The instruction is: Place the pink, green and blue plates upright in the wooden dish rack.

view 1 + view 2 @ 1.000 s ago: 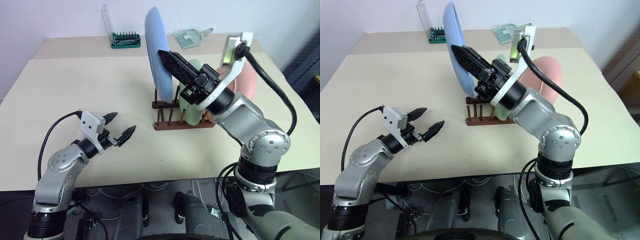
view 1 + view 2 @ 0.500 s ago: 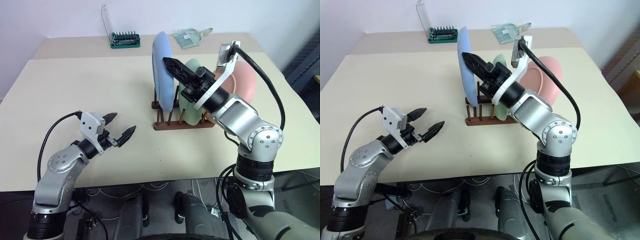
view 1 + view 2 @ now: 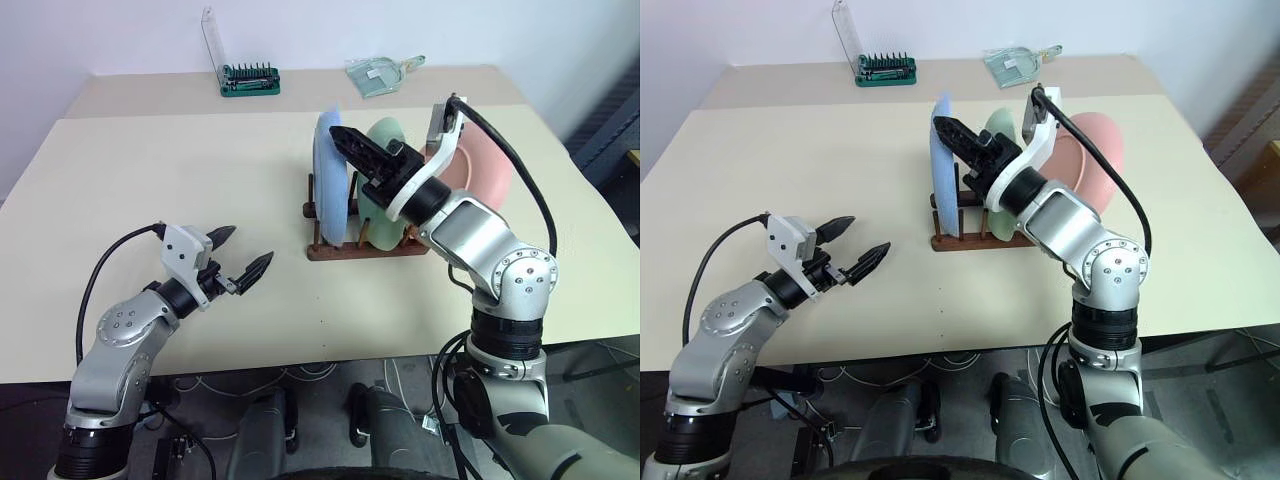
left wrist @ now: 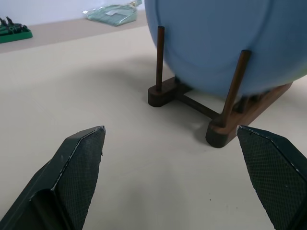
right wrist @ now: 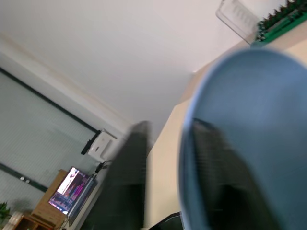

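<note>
Blue plate lowered since earlier frame, now seated upright at left end of wooden dish rack on table. Right hand parted astride plate rim, apparently released. Left hand held open, unmoved. Left wrist view reveals plate behind two pegs.

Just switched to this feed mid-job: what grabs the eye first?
Three plates standing in the wooden dish rack mid-table: blue plate, green plate, pink plate. The right gripper sits at the blue plate's top edge; the left gripper hangs open to the rack's left.
</note>
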Tool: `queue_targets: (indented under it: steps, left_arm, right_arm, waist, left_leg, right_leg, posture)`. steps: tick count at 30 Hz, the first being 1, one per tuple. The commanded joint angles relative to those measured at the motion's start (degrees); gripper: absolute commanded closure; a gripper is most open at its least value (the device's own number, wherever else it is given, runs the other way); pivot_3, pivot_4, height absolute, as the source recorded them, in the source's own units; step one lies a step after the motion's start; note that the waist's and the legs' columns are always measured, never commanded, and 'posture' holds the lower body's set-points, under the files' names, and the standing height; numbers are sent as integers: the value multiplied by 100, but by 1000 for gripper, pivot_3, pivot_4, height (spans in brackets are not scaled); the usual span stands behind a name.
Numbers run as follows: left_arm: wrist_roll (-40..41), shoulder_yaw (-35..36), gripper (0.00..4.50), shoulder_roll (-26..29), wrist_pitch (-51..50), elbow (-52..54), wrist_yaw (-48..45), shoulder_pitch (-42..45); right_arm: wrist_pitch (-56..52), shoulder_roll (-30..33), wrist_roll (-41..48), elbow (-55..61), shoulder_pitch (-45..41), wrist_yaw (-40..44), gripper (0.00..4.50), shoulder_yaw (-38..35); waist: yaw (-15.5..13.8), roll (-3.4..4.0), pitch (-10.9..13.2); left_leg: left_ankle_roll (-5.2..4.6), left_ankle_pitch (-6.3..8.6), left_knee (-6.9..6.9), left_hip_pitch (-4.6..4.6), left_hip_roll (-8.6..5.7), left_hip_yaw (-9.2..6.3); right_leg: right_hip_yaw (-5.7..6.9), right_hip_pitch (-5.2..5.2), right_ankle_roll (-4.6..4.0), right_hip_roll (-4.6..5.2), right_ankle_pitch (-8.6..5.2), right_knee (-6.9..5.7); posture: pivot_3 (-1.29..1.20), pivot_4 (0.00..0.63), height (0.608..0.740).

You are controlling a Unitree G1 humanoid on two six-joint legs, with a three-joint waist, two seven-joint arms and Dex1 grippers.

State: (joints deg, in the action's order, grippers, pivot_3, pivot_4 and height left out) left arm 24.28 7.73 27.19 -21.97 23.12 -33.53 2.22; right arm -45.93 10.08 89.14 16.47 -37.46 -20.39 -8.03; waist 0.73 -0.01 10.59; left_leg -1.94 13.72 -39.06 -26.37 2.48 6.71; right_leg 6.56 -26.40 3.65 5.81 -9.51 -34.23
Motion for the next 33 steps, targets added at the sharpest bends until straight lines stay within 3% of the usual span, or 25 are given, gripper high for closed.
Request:
queue_targets:
  steps: [1, 3, 4, 16, 21, 24, 26, 31, 33]
  left_arm:
    - [-2, 21, 0, 25, 92, 185, 15, 49]
    - [1, 15, 0, 24, 90, 180, 14, 61]
    - [0, 13, 0, 25, 89, 179, 14, 67]
    - [5, -14, 0, 12, 81, 166, 15, 108]
    - [-4, -31, 0, 3, 75, 183, 28, 105]
    - [-16, -47, 0, 39, 66, 200, -7, 68]
    - [2, -82, 0, 105, 35, 218, -104, 23]
    - [192, -330, 0, 330, -55, 387, -578, -45]
    - [263, -453, 0, 420, -100, 460, -788, -36]
  right_arm:
    - [78, 6, 106, 138, -69, 15, 1160, 8]
    - [65, 40, 67, 148, -90, 29, 129, 23]
    - [51, 67, 36, 161, -105, 46, 53, 38]
    - [-165, 976, -854, 452, -685, 1172, 53, 215]
    - [79, 2129, -1988, 325, -1025, 2414, 53, -56]
    - [258, 3171, -2645, 348, -708, 3616, 837, -278]
    - [431, 3927, -3096, 360, -220, 4445, 1819, -518]
    - [862, 5137, -4100, 582, 1162, 5840, 4460, -853]
    - [982, 5409, -4457, 723, 1563, 6102, 4460, -872]
  waist:
    - [0, 0, 0]
    - [0, 0, 0]
    - [0, 1, 0]
    - [-6, 4, 2]
    - [-37, 5, 2]
    - [-72, 5, 2]
    - [-129, 5, 2]
    - [-147, 7, 3]
    - [-130, 7, 2]
  left_leg:
    - [0, 0, 0, 0, 0, 0]
    - [0, 0, 0, 0, 0, 1]
    - [0, 0, 0, 0, 1, 1]
    - [11, 7, 3, -5, 3, 2]
    - [11, 9, 3, -10, 1, 4]
    - [8, 12, 3, -11, 1, 5]
    - [4, 15, 4, -11, 1, 7]
    - [3, 17, 3, -9, 1, 11]
    - [4, 18, 3, -9, 2, 12]
  right_leg:
    - [0, 0, 0, 0, 0, 0]
    - [0, 0, 0, 0, 0, 1]
    - [-1, 0, 0, 0, 0, 1]
    - [-1, -5, -3, -2, 0, 9]
    - [-1, -6, -4, 0, 0, 16]
    - [-1, -5, -3, 0, -1, 22]
    - [-1, -6, 0, 1, -4, 25]
    - [-2, -6, 12, 3, -12, 27]
    - [-2, -7, 15, 5, -15, 27]
  posture:
    - [0, 150, 740]
    - [0, 150, 740]
    - [0, 150, 740]
    - [0, 150, 740]
    - [0, 150, 740]
    - [0, 150, 740]
    - [0, 150, 740]
    - [0, 150, 740]
    - [0, 150, 740]
